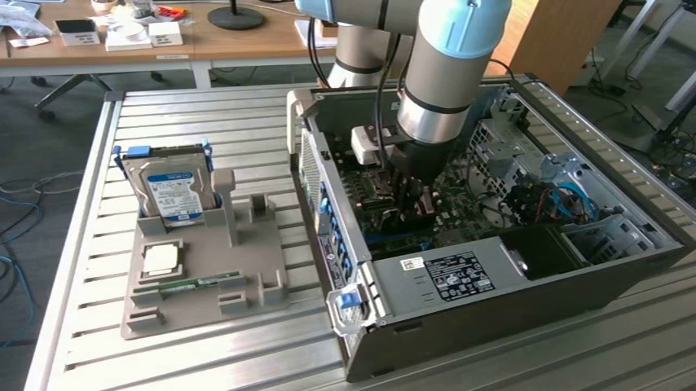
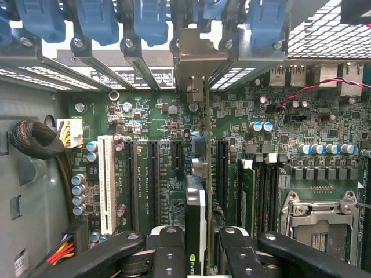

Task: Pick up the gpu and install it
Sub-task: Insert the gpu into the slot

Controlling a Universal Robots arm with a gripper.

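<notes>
Deep inside the open computer case [image 1: 609, 269], the tool [image 2: 197, 249] is clamped on the gpu [image 2: 195, 202], which stands on edge over the motherboard [image 2: 145, 116]; I'd say it needs holding dead upright, square to its slot, and pressing down evenly rather than rocked in.

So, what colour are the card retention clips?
The clips are blue, best seen in the wrist view.
</notes>
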